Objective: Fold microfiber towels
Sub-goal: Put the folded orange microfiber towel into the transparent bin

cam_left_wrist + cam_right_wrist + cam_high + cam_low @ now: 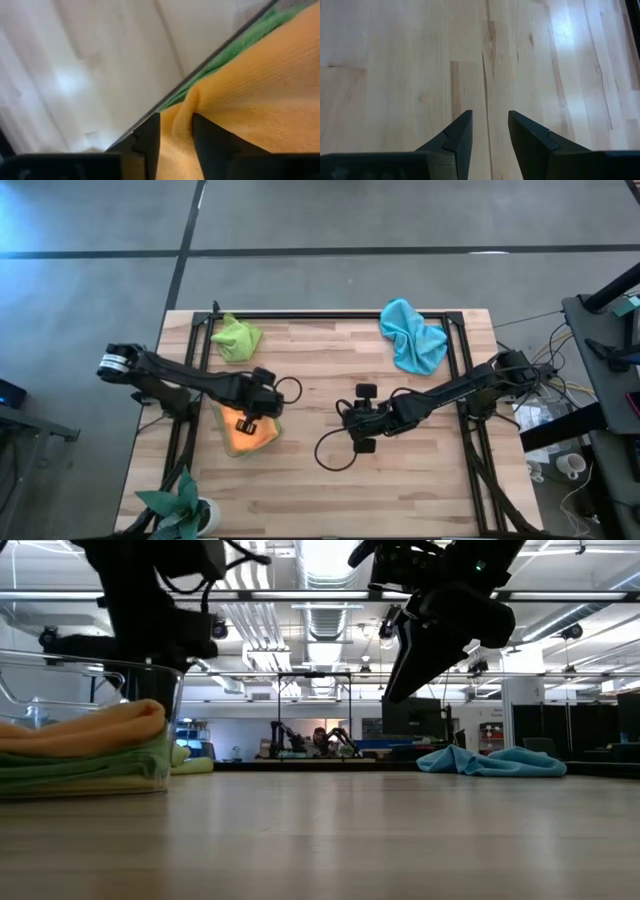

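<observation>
Parted, with a ridge of the orange towel point(260, 95) between them, the left jaws point(176, 135); right jaws point(490, 131) parted, empty.

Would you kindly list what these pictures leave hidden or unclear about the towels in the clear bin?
- High view: the left end effector covers part of the orange towel; the towels beneath it barely show.
- Low view: the clear bin is cut off at the edge, so the stack's count is uncertain.
- Left wrist view: only an orange fold and a green strip show.
</observation>
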